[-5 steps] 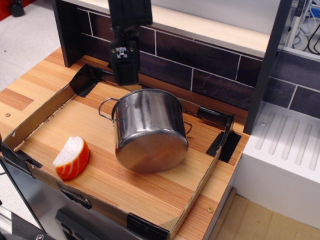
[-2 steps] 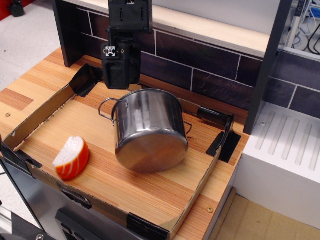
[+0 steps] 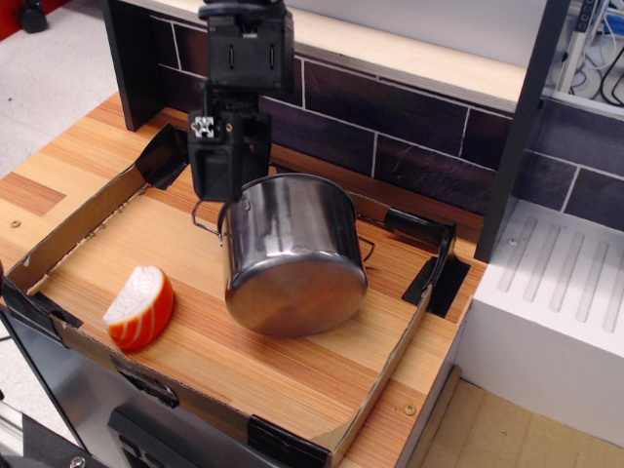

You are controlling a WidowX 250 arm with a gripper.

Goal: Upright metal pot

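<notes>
The pot [image 3: 292, 255] lies tipped on its side in the middle of a shallow cardboard tray [image 3: 380, 375], its round base turned toward the camera and its mouth facing the dark tiled back wall [image 3: 390, 127]. It sits just below and to the right of the pincer, as seen from the camera. One wire handle [image 3: 207, 216] sticks out from the pot's upper left, directly under the pincer; the other handle [image 3: 368, 250] shows as a thin loop on the far side of the pot.

The arm [image 3: 247, 44] comes down from the top of the frame, nearly vertical, its black body hanging over the rear left part of the tray. The pincer [image 3: 219, 185] points downward, its tip at the pot's upper left rim beside the near handle. Whether its jaws are apart or closed cannot be told from this angle, nor whether they touch the pot.

A food slice [image 3: 141, 307], orange with a white top, rests on the tray floor well down and to the left of the pincer, apart from the pot.
</notes>
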